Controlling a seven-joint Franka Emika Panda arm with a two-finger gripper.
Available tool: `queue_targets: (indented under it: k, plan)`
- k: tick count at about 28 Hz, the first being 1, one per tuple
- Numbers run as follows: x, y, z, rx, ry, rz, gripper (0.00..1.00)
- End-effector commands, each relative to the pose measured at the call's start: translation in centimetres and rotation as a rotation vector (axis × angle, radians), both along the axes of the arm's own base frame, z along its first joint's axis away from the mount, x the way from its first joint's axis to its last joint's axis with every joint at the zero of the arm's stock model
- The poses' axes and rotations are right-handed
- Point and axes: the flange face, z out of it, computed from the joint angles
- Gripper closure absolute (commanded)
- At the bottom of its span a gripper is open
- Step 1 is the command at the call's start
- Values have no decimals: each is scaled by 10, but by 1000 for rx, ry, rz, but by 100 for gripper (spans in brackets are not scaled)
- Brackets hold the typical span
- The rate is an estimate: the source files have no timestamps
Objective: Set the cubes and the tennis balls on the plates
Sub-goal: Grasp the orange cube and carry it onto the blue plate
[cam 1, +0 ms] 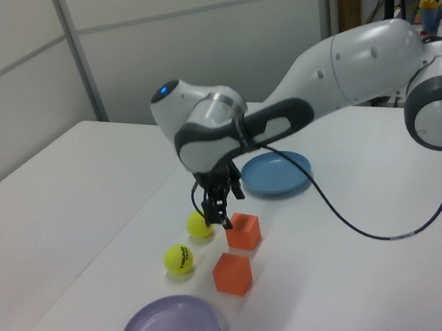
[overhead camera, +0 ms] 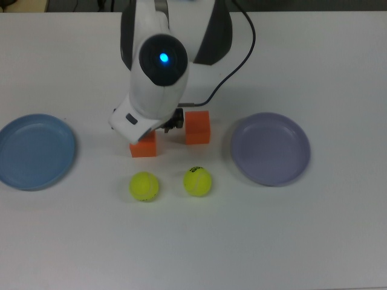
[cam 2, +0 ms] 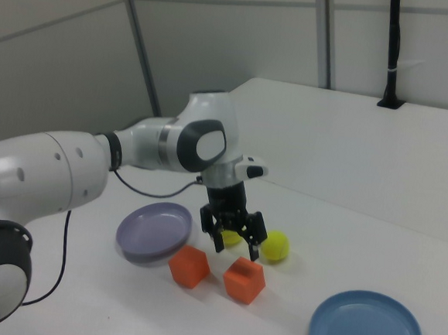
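White bench (overhead camera: pixel 338 241) with the task objects set in a row across its middle, described along the top view from left to right. The light blue plate (overhead camera: pixel 35 151) lies at the bench's left edge, empty, well apart from the other objects. Next comes the first orange cube (overhead camera: pixel 144 147), mostly covered in the top view by the arm (overhead camera: pixel 158 78) that reaches in from the bench's far edge; in the right view this cube (cam 2: pixel 244 280) sits just below and in front of the gripper (cam 2: pixel 234 234). The gripper hangs directly above the cube with its two fingers spread apart, holding nothing and not touching the cube. Toward the bench's near edge from this cube rests the plain tennis ball (overhead camera: pixel 144 186). The second orange cube (overhead camera: pixel 198 127) stands just to the right of the first, apart from it, and the tennis ball with the black mark (overhead camera: pixel 198 181) lies nearer the near edge from it. The lavender plate (overhead camera: pixel 270 148) lies at the right end of the row, empty, well short of the bench's right edge. All four small objects rest on the bench surface, between the two plates.
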Motion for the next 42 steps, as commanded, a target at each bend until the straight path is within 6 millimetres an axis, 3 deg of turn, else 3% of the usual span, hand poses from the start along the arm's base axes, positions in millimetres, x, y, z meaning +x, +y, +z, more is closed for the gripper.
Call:
queue_targets:
  k: [1, 9, 11, 12, 14, 15, 20, 23, 24, 26, 28, 29, 34, 38, 41, 42]
  plan:
    - [-1, 0, -28, -59, -9, 9, 0]
    - [-2, 1, -59, -92, 14, 23, 4]
    - [-1, 3, -61, -100, 11, 30, 52]
    - [0, 5, -60, -90, 4, 29, 70]
    - [2, 6, -56, -84, -16, 14, 96]
    - [3, 9, -52, -86, -31, -3, 100]
    - [12, -6, -35, -87, -66, -24, 100]
    - [21, -46, -13, -92, -101, -80, 100]
    - [22, -67, 2, -87, -119, -109, 100]
    - [24, -89, 9, -89, -123, -122, 100]
    - [25, -104, 9, -94, -121, -124, 100]
    - [28, -124, 10, -94, -138, -141, 100]
    - [39, -183, 4, -77, -227, -189, 100]
    - [42, -209, -14, -82, -234, -212, 100]
    - [44, -219, -26, -92, -236, -221, 72]
    - [44, -220, -26, -90, -239, -223, 57]
